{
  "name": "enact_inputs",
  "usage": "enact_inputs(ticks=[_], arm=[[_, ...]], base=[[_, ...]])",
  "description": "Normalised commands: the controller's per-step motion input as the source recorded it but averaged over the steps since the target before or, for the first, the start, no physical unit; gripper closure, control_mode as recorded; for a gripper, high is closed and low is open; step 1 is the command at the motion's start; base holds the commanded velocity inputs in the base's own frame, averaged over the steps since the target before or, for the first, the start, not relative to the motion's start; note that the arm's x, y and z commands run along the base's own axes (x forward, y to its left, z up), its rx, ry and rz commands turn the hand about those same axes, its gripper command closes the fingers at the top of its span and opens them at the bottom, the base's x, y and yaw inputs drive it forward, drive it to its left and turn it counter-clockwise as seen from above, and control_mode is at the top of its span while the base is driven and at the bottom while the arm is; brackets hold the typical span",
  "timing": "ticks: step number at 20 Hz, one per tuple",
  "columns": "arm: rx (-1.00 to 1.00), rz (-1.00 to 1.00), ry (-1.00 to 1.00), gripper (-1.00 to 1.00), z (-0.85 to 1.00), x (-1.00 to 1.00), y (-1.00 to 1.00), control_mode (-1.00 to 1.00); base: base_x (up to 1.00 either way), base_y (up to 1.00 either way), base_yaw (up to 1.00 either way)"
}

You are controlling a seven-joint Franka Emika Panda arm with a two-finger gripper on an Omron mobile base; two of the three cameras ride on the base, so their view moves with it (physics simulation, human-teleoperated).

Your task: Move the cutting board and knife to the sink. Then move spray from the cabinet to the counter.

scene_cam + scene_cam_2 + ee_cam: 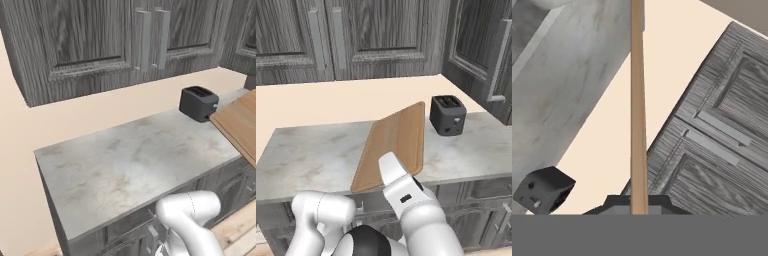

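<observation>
- The marbled counter (130,165) runs under the dark cabinet (90,40), toaster (448,115) at the far right.
- The gripper (639,202) clamps the cutting board (393,145), lifted tilted above the counter.
- The edge grip may slip, and the board could strike the toaster.

Light-brown cutting board (395,145) tilted above the marbled counter (311,157).

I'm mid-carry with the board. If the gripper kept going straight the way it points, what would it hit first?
Probably the bare wall between the counter and upper cabinets, which lies ahead past the cutting board held edge-on in the gripper; depth is unclear.
</observation>
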Motion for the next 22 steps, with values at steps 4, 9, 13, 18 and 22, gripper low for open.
enact_inputs(ticks=[4, 9, 13, 18, 22], arm=[[0.00, 0.00, 0.00, 1.00, 0.00, 0.00, 0.00, 1.00], [0.00, 0.00, 0.00, 1.00, 0.00, 0.00, 0.00, 1.00], [0.00, 0.00, 0.00, 1.00, 0.00, 0.00, 0.00, 1.00], [0.00, 0.00, 0.00, 1.00, 0.00, 0.00, 0.00, 1.00], [0.00, 0.00, 0.00, 1.00, 0.00, 0.00, 0.00, 1.00]], base=[[-0.08, 0.00, -0.37], [-0.18, 0.00, -0.41], [-0.24, -0.05, -0.42], [-0.34, -0.11, -0.42], [-0.32, -0.13, -0.45]])
